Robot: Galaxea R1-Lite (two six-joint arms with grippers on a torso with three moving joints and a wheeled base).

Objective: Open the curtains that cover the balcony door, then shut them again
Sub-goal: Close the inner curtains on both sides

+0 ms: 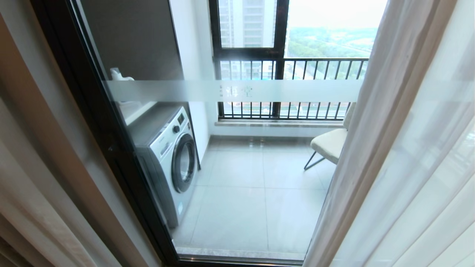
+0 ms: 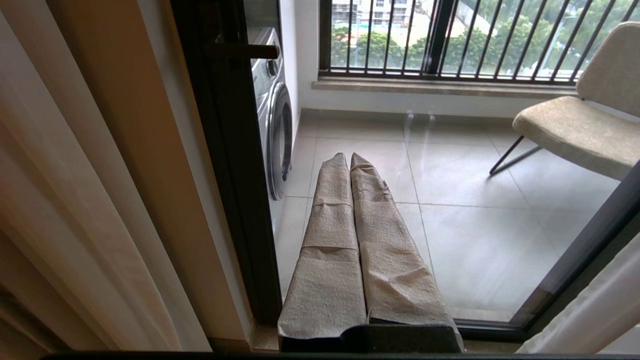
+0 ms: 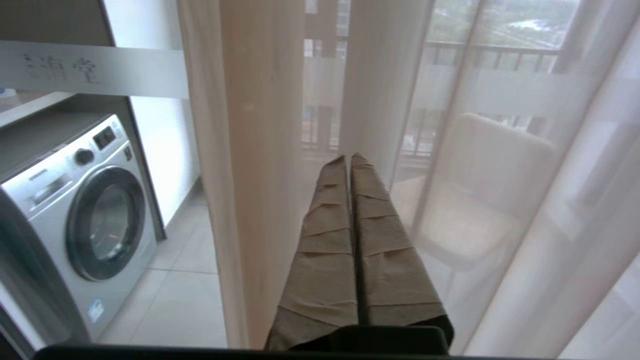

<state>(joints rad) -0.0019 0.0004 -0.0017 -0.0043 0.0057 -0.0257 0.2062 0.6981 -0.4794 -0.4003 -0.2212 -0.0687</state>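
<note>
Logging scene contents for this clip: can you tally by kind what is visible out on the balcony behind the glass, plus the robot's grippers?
Washing machine: 1
Chair: 1
Railing: 1
Grippers: 2, the left gripper and the right gripper, both shut and empty
Total: 5

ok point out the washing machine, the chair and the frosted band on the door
washing machine point(image 1: 174, 157): head view, front panel beside the round door
chair point(image 1: 328, 144): head view, seat cushion
frosted band point(image 1: 178, 91): head view, plain stretch
</note>
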